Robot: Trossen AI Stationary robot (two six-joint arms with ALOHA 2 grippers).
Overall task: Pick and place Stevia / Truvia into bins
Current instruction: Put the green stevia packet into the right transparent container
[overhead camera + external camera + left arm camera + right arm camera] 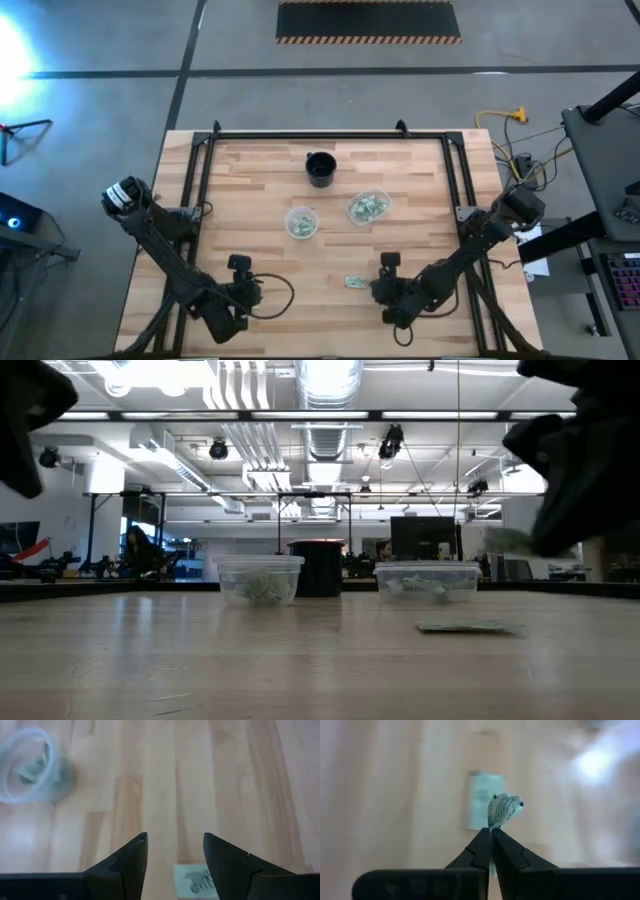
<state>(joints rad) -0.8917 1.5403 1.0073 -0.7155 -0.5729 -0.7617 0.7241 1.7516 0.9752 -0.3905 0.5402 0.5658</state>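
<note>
Right gripper (491,836) pinches a crumpled Stevia packet (504,809) above the tabletop (260,190); spare packet (354,282) lies flat below. Carry level to the nearer bin (368,207), release low inside the rim. Left gripper (175,851) part open, moving.

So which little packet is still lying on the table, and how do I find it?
Look at the near edge of the wooden table, in front of the two clear cups. One flat green-and-white packet lies alone there, just beside the right gripper. The others sit in cups or are pinched, crumpled, in that gripper.
</note>
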